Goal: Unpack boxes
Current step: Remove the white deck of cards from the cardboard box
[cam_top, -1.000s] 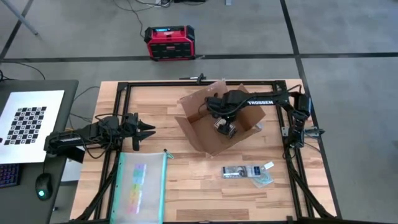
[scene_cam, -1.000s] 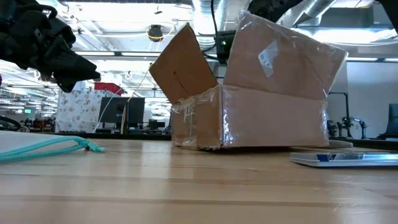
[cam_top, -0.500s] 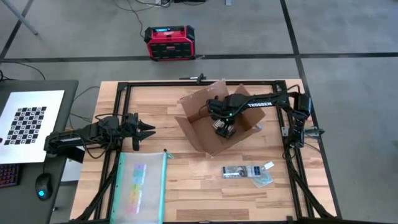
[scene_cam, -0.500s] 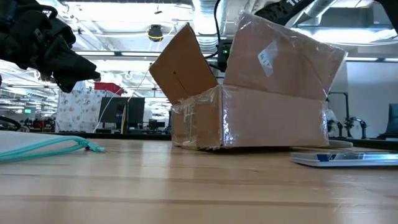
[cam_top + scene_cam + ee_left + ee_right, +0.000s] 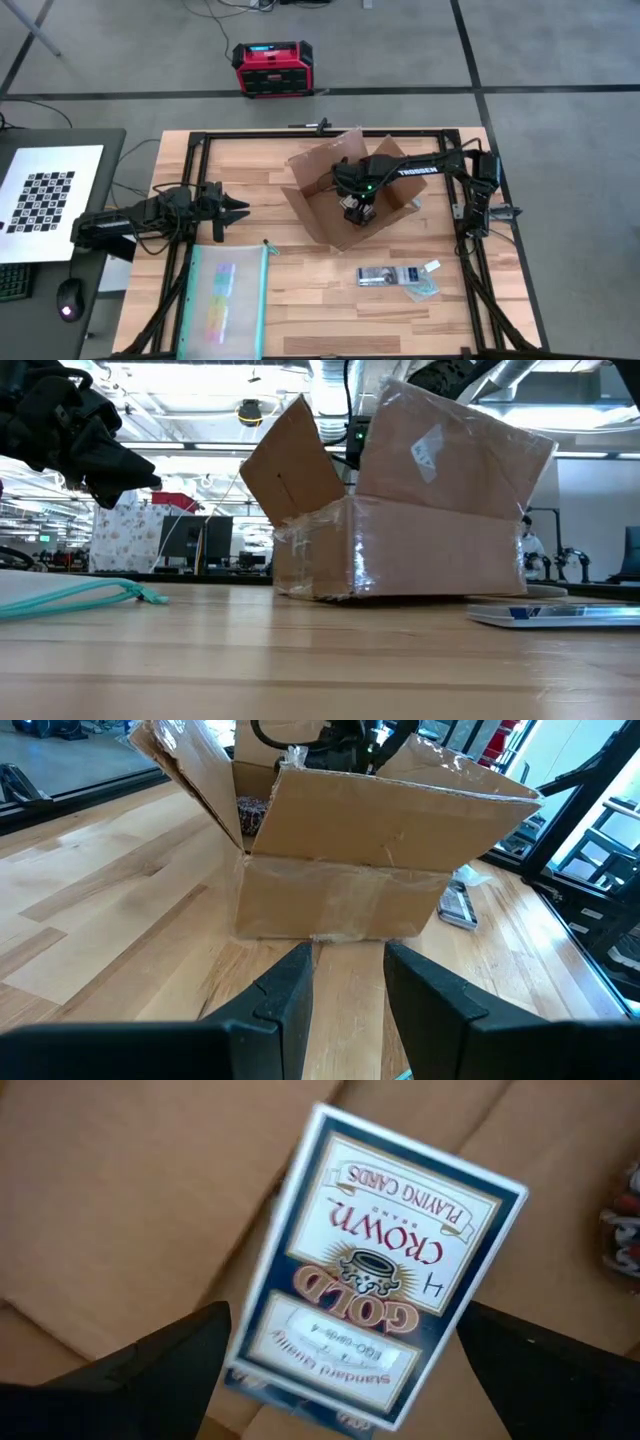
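Observation:
The brown cardboard box (image 5: 322,196) stands at mid-table with its flaps up and shiny tape on its walls (image 5: 420,550). My right gripper (image 5: 358,209) points down inside it, open. On the box floor, between the two fingers, lies a blue and white pack of playing cards (image 5: 380,1270); I see no finger touching it. My left gripper (image 5: 236,210) hangs open over the table's left part, facing the box (image 5: 360,860), with nothing between its fingers.
A clear teal-edged pouch (image 5: 230,295) lies at the near left. Small flat packets (image 5: 398,277) lie on the near side of the box. A red and black case (image 5: 272,68) stands on the floor beyond the table. Something with red on it (image 5: 625,1220) lies beside the pack.
My right gripper has sunk a little deeper into the box and its wrist has tipped, while staying open. The left arm has kept still.

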